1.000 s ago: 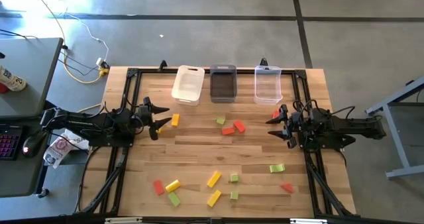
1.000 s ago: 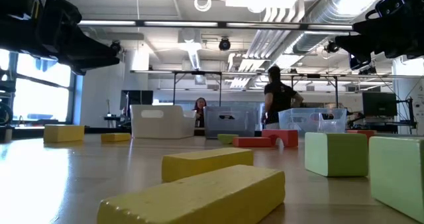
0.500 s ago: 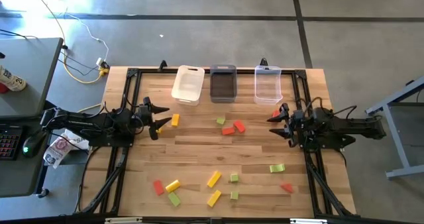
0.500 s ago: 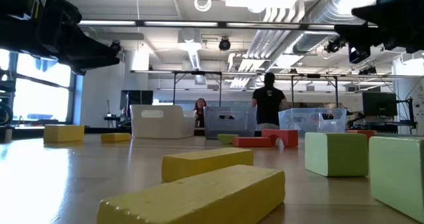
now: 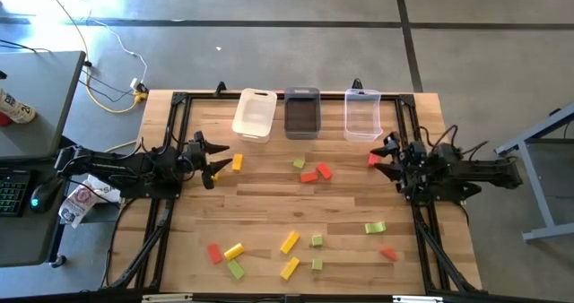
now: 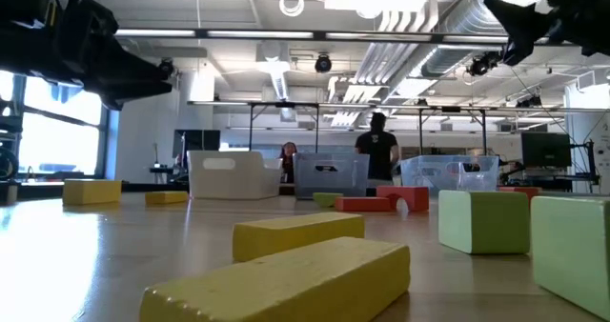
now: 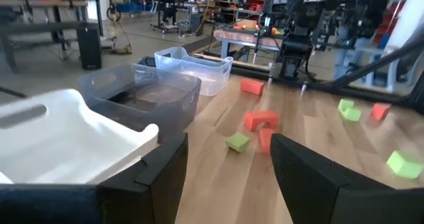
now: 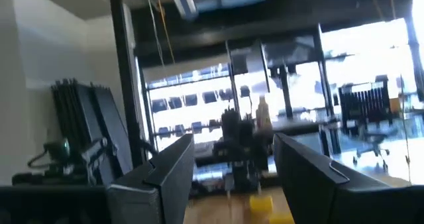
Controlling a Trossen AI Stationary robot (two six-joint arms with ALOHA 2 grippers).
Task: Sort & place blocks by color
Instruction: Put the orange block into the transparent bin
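Grey concrete floor (image 5: 269, 52) filled the upper frame, a grey desk (image 5: 31, 88) stood at left, exposed ceiling ducts (image 6: 419, 17) ran overhead, bright windows (image 6: 38, 122) glowed at left, a person (image 6: 378, 155) stood centre.

Three bins (image 5: 302, 113) stand behind blocks (image 5: 289, 242) scattered over the table (image 5: 269, 204).

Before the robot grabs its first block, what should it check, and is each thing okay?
1. Left pincer open and empty: ok.
2. Right pincer open and empty: ok.
3. White bin, grey bin and clear bin stand in a row at the table's far edge: ok.
4. Are the bins empty? White and clear look empty; grey, cannot tell.
5. Yellow block lies right by the left pincer, nothing on it: ok.
6. Red block lies beside the right pincer: ok.
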